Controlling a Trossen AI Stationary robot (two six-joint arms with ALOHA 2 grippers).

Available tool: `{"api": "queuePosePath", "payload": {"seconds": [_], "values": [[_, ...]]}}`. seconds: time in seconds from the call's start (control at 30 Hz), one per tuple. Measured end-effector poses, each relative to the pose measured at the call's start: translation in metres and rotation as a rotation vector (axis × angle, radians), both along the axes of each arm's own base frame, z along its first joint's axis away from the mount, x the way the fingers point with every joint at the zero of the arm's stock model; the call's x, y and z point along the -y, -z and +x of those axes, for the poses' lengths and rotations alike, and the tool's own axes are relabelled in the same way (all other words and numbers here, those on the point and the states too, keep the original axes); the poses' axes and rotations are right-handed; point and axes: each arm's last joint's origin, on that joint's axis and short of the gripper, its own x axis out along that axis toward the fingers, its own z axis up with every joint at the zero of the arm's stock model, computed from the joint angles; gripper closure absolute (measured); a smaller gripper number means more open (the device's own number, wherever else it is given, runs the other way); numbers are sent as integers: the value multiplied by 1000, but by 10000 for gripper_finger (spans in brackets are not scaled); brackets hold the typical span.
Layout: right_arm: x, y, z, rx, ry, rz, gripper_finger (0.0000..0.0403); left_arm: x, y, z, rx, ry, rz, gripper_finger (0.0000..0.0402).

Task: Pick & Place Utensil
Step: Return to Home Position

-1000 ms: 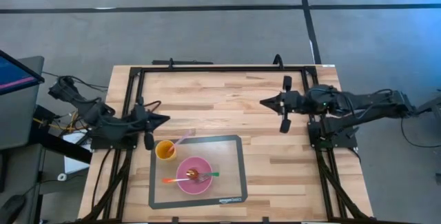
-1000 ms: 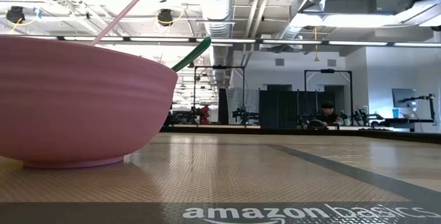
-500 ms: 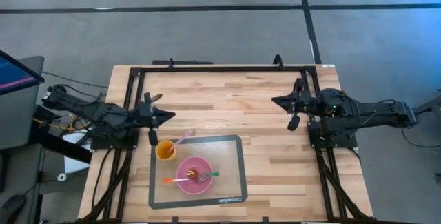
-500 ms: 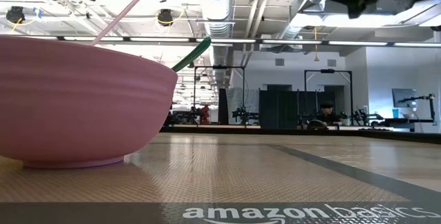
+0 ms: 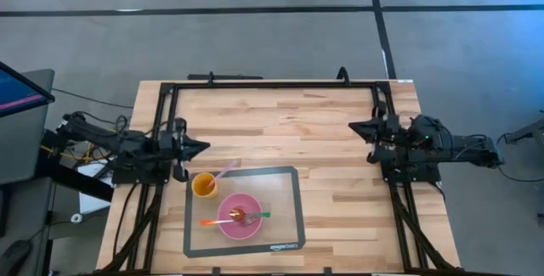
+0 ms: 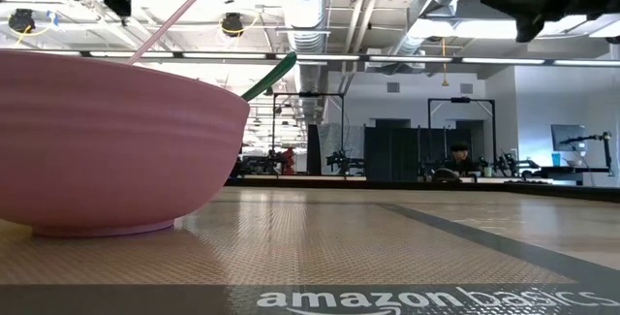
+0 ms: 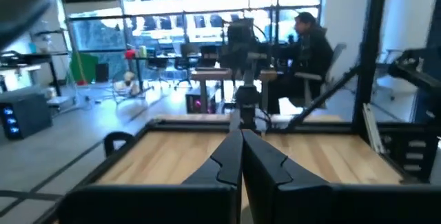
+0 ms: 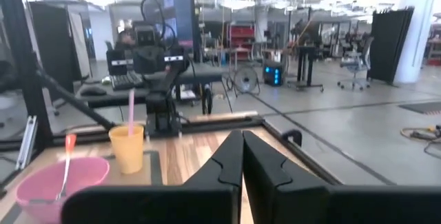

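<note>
A pink bowl (image 5: 240,217) sits on a dark mat (image 5: 289,225) near the table's near edge, with a green-handled utensil (image 5: 260,216) and an orange-handled one (image 5: 206,222) lying in it. Just beyond it stands a yellow cup (image 5: 203,185) with a pink utensil (image 5: 226,170) leaning out of it. My left gripper (image 5: 201,147) is shut and empty at the left edge, just beyond the cup. My right gripper (image 5: 355,126) is shut and empty at the right edge. The right wrist view shows the cup (image 8: 127,148) and bowl (image 8: 58,182) far off.
A black frame (image 5: 272,83) runs along the table's far edge and both sides. Bare wooden tabletop (image 5: 289,140) lies between the two grippers. The left wrist view shows a person (image 7: 311,41) seated in the room beyond the table.
My right gripper has drawn back toward the table's right edge, its arm folding in. Both arms have sunk lower, coming into the top of the low view. My left gripper has stayed near the left edge while its arm settled. The bowl, cup and utensils have not moved.
</note>
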Motion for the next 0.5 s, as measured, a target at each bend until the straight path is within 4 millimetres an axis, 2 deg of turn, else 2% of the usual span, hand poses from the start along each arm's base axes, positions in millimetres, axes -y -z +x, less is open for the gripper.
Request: {"api": "queuePosePath", "payload": {"seconds": [0.17,0.5], "values": [[0,11,-2,-27,-3,20,402,-2,23,7,-9,-13,21,394],[0,40,-1,-51,-6,27,402,-15,27,2,14,-39,78,394]]}}
